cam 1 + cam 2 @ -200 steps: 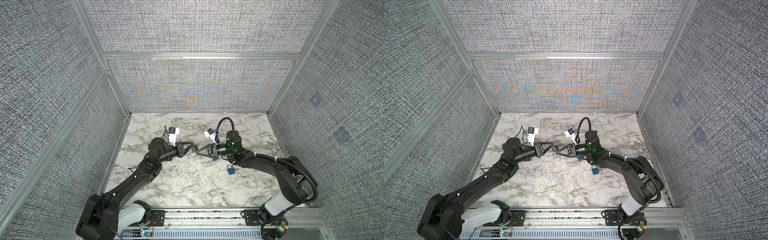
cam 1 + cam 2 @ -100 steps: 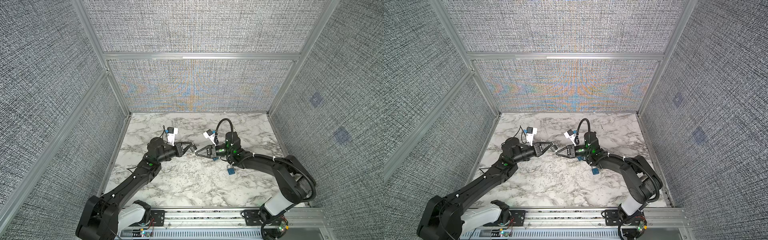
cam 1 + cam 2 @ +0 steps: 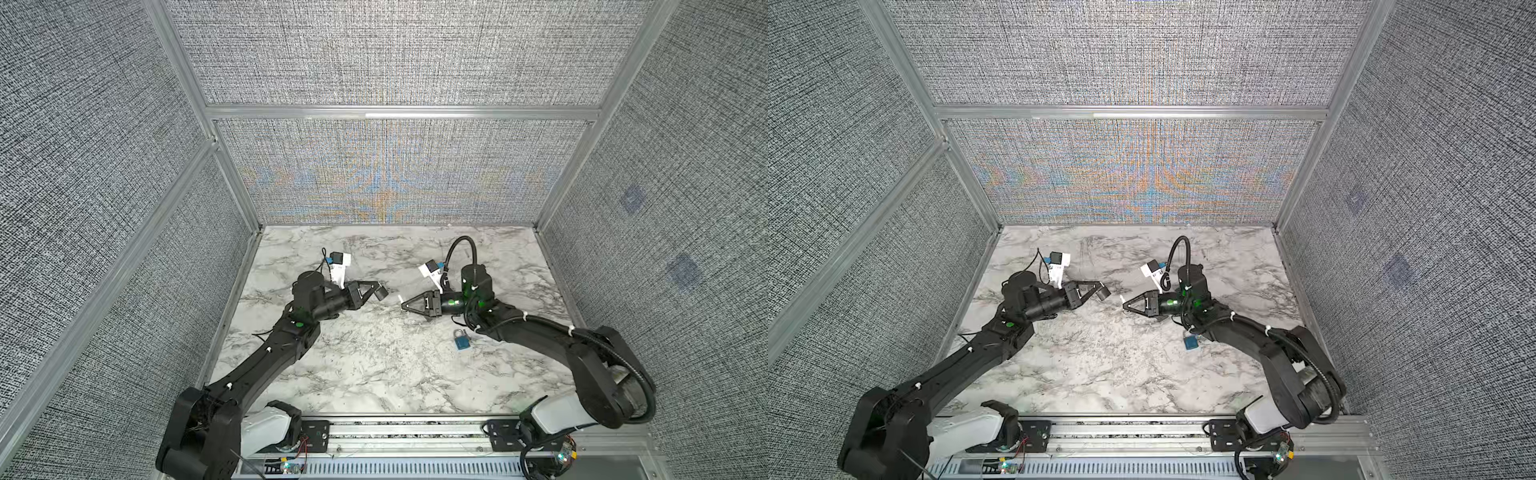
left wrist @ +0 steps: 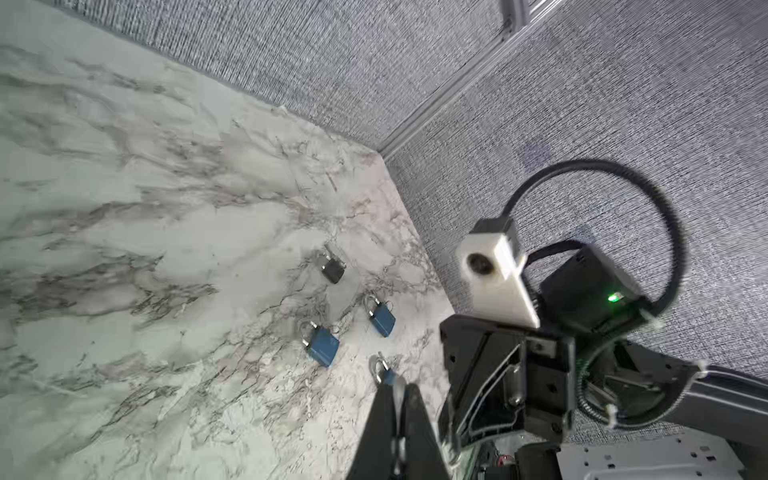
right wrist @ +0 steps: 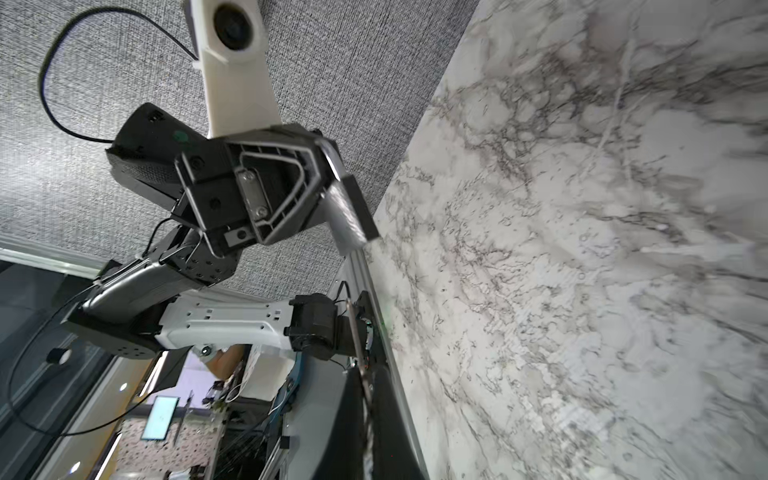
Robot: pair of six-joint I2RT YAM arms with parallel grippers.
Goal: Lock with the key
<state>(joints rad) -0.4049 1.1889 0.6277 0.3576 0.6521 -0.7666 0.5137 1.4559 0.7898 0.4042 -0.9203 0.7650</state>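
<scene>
The left gripper [image 3: 372,287] is above the middle of the marble bench [image 3: 374,374], a little nearer to the far edge, and its jaws are pressed together on a dark padlock [image 3: 381,293]. In the right wrist view this padlock [image 5: 351,216] sticks out sideways from the fingertips, with a grey face and a black side. The right gripper [image 3: 405,306] points at it from the side of the right edge. Its jaws are closed on the key [image 3: 400,299], of which only a small pale tip shows in both top views. Key and padlock are near each other but apart, with bare marble between them. A blue padlock [image 3: 462,340] lies flat on the bench just beside the right arm, closer to the front edge than the right gripper. In the left wrist view more locks lie flat near the right edge: a larger blue lock [image 4: 323,347], a smaller blue lock [image 4: 382,322] and a black lock [image 4: 332,270]. I cannot tell which of the blue ones is the one seen from above.
</scene>
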